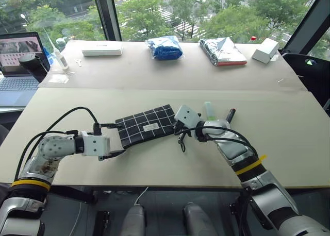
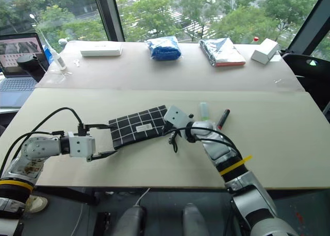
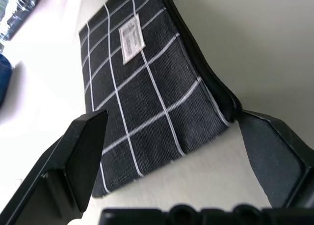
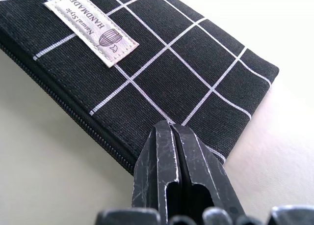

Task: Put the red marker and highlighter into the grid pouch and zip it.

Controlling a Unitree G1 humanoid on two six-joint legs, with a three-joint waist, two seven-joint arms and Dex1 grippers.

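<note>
Arms reach inward over the near half of the tabletop (image 1: 289,138), one at each short end of the grid pouch (image 1: 147,125). The left gripper (image 1: 116,139) points toward the pouch's left end with its jaws spread wide, one finger (image 3: 81,158) on either side of that end; contact cannot be confirmed. The right gripper (image 4: 179,144) points at the pouch's right end near the zipper edge, jaws pressed together, tips at the fabric; whether they pinch the zipper pull cannot be told.

The pouch lies flat near the middle of the near half of the tabletop, tilted, white label up. Its contents are not visible.

The highlighter (image 1: 209,110) and the red marker (image 1: 230,115) lie on the tabletop just beyond the right wrist, outside the pouch, close together but apart.

Along the far edge of the tabletop rest a white flat box (image 1: 102,50), a blue bag (image 1: 164,47), a silver foil bag (image 1: 222,51) and a small white box (image 1: 265,50). A laptop (image 1: 19,66) stands beyond the left edge.
</note>
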